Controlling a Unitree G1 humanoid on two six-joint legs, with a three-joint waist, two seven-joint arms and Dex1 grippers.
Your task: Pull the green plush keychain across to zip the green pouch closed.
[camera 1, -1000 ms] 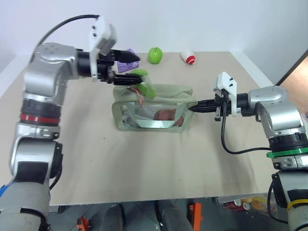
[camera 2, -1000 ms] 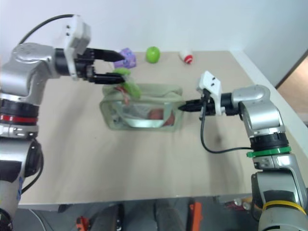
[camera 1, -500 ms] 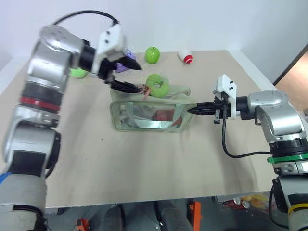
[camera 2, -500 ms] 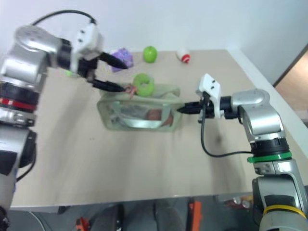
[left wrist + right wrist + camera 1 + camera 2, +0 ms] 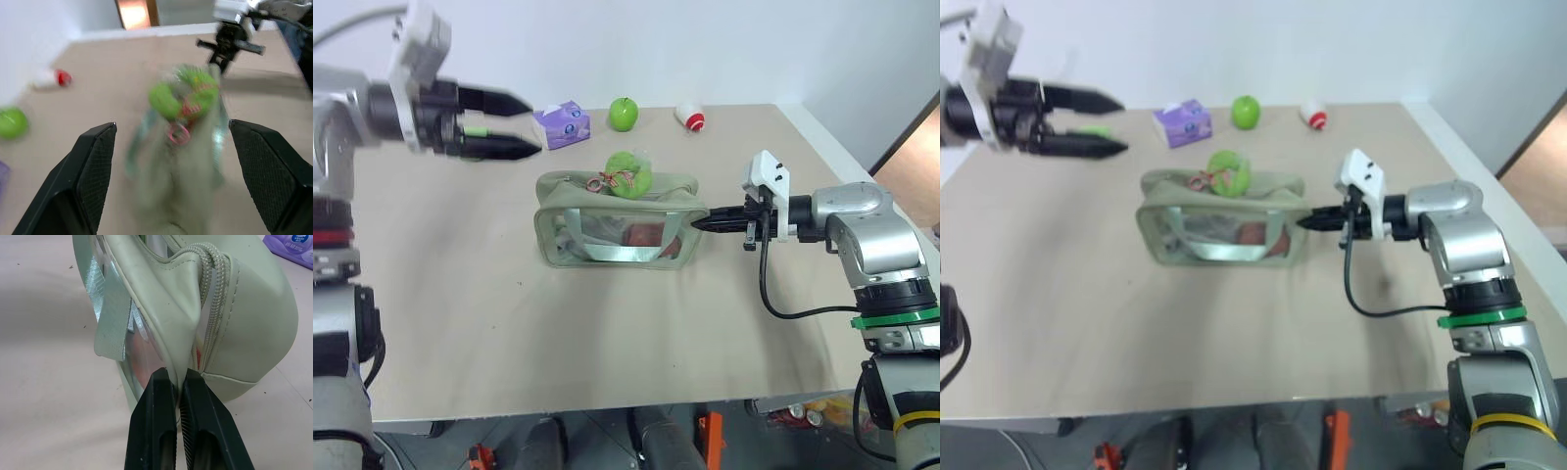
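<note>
The green pouch [image 5: 617, 221] lies on the table with its clear window facing me. Resting on its top, near the middle of the zipper, is the green plush keychain [image 5: 628, 174], joined by a reddish cord. My left gripper [image 5: 534, 125] hovers open and empty, well to the left of the pouch and above the table. From the left wrist view the keychain [image 5: 183, 93] sits far ahead between the spread fingers [image 5: 93, 181]. My right gripper [image 5: 697, 223] is shut on the pouch's right end; its fingertips [image 5: 161, 382] pinch the end seam below the zipper.
A purple tissue pack [image 5: 563, 124], a shiny green apple [image 5: 626, 113] and a small red-and-white object [image 5: 690, 118] stand along the table's far edge. Something green [image 5: 1089, 130] lies behind my left gripper. The table's right edge [image 5: 862, 166] runs near my right arm.
My left gripper has drawn away to the left, off the keychain. The keychain, which hung at its lower finger, now rests on the pouch top. The right gripper has not moved.
</note>
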